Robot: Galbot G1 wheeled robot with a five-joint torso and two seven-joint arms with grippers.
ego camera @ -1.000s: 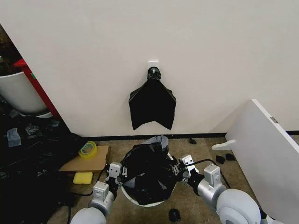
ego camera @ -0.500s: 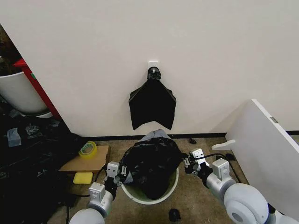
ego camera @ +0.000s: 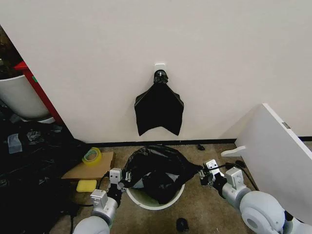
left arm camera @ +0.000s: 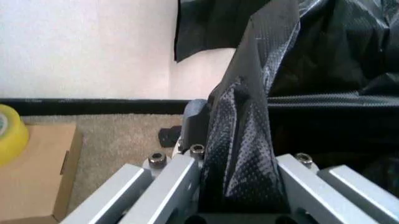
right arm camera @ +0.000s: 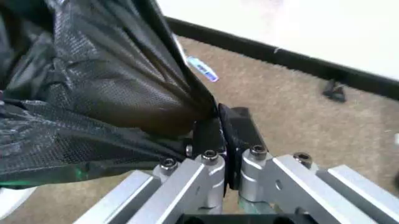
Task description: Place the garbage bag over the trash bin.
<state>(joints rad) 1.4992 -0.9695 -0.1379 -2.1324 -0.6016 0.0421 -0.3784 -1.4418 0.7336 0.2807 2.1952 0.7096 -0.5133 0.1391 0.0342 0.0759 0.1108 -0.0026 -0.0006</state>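
Head view: you've got the garbage bag (ego camera: 158,168) stretched sideways between both arms, its span running left-right over the trash bin (ego camera: 146,201). Left gripper (ego camera: 118,181) and right gripper (ego camera: 204,174) sit just outside opposite rim sides, the left one nearer.

Left wrist view: fingers clamped on a fold of bag film.

Right wrist view: fingers pinched tight on the other edge.

Blk garbage bag (ego camera: 158,168) stretched over trash bin (ego camera: 146,201)
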